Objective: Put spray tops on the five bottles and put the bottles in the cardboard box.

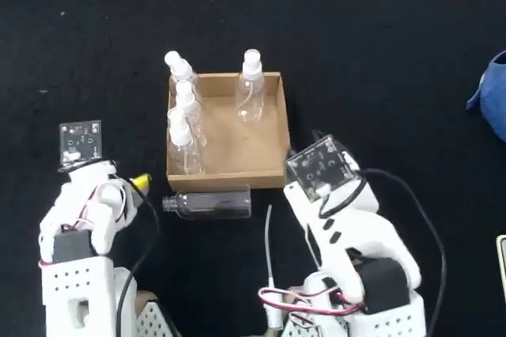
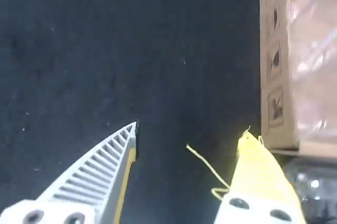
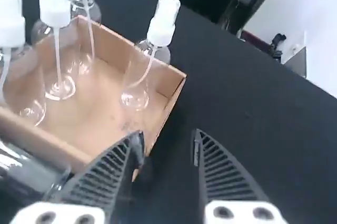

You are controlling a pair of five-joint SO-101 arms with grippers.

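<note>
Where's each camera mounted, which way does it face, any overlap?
High view: fixed overhead, looking down on the table; left arm, right arm and cardboard box show.
Left wrist view: on the left arm, facing the table beside the box wall; left gripper open.
Right wrist view: on the right arm, facing across the box's topped bottles; right gripper open.
Shared: all show the box; high and left wrist views show the capless bottle.

Bare table (image 1: 395, 76) right of the cardboard box (image 1: 237, 159); lying bottle (image 1: 212, 203) across its front.
</note>
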